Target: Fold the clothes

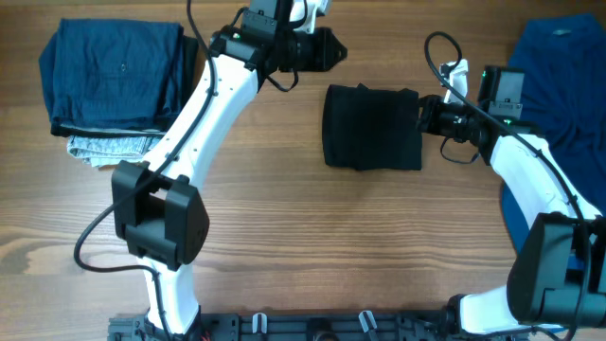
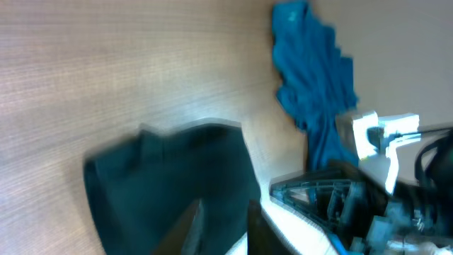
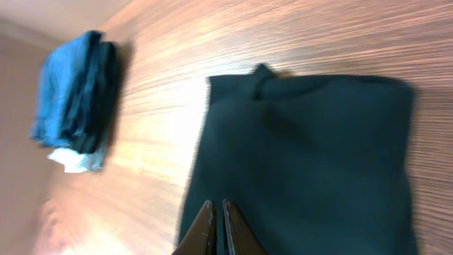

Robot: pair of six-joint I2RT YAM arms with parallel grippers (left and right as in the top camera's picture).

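Lying near the middle of the brown wooden table [image 1: 284,237], the black soft garment [image 1: 372,128] is sitting as a compact, roughly square bundle with its edges fairly even, so its folding is looking complete or nearly so.

The right gripper [image 1: 423,116] is moving above the bundle's right edge. In the right wrist view its fingers are pressing together over the dark cloth, closed. Whether they are pinching any fabric, I cannot tell.

The left gripper [image 1: 333,49] is hanging beyond the bundle's far left corner, apart from it. In the blurred left wrist view its 2 fingers are standing slightly parted with nothing visibly between them.

A stack of folded dark blue clothes [image 1: 114,71] is sitting at the far left corner of the table, suggesting finished pieces are collecting there. On that reading, the black bundle is waiting to be carried over to that pile.

A bright blue shirt [image 1: 568,85] is lying loose and rumpled along the right side, not yet folded. So I am judging the task as well under way, with at least 1 garment left to fold.
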